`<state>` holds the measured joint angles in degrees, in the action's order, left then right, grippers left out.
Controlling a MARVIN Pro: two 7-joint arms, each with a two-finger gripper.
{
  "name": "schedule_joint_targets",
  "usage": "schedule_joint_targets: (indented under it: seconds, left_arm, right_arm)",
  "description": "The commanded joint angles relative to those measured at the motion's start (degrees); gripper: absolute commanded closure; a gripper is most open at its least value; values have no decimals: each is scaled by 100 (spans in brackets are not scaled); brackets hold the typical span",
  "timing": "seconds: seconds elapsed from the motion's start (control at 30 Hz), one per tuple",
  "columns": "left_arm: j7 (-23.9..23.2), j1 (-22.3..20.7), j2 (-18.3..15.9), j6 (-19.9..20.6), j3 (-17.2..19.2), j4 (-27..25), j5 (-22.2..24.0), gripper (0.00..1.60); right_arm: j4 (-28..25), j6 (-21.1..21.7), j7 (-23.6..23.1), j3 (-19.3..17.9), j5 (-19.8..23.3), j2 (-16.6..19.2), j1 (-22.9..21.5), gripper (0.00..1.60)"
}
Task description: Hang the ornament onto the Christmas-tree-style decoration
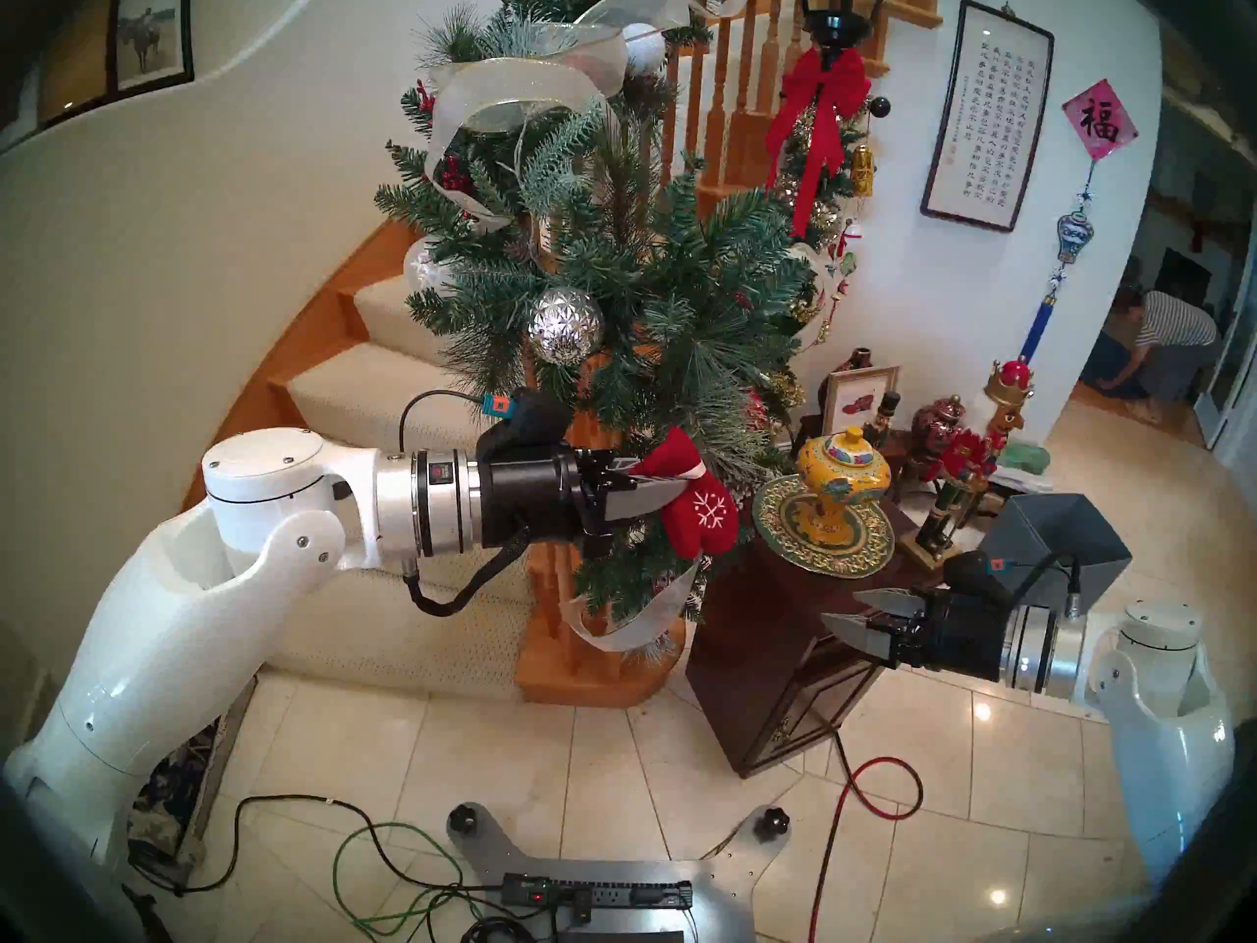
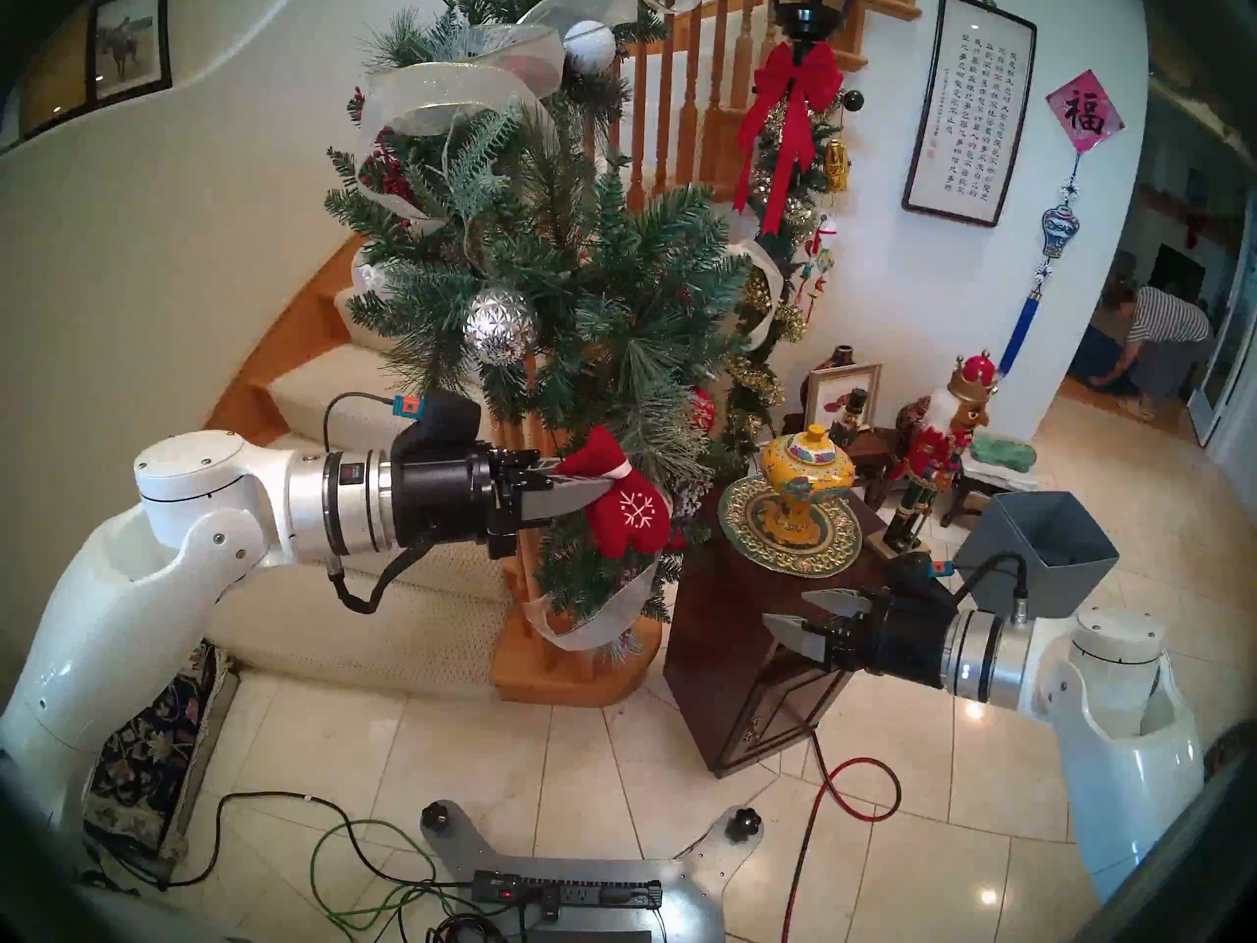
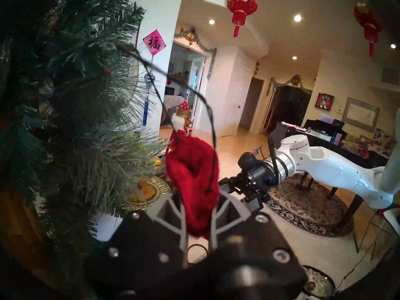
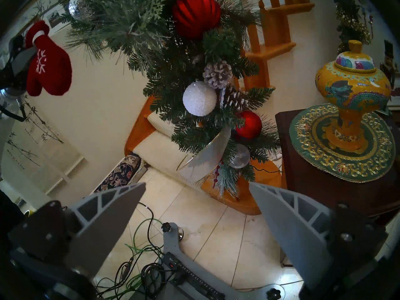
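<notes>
At the foot of a carpeted wooden staircase, the left gripper (image 1: 670, 489) pinches a fuzzy red felt mitten (image 1: 700, 513) against the bushy frosted pine garland (image 1: 612, 254).

Its grey ribbed fingers clamp the mitten's cuff end, the thin black hanging loop (image 3: 194, 94) reaching toward the needles; whether it has caught, the views don't show. Sheer silver ribbon (image 1: 517, 91) and a faceted silver ball (image 1: 566, 324) dress the garland. Opposite, the right gripper (image 1: 853, 615) hovers gaping, empty, over glossy cream floor tiles (image 1: 680, 771).

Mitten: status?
Left claw gripping mitten at its cuff, beside garland. String loop reaches into needles; hooked or not, unclear. Right claw open, clear.
</notes>
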<state>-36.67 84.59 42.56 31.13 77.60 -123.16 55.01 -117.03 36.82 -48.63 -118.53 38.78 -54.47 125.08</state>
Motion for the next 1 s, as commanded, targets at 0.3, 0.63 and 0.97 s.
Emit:
schedule_joint_targets:
  seconds: [0.3,0.63,0.97]
  left_arm:
    - [-47,-84,118,18,10,-70,80,160]
    - [-129,-80,123,3,-61,-127,28,160]
    - [-18,-79,68,130,-80,-165,-5,160]
  right_arm:
    - [-28,-4,1,-30,5,6,-15,0]
    - [-28,-4,1,-30,5,6,-15,0]
    - [-28,-5,1,-30,5,6,-15,0]
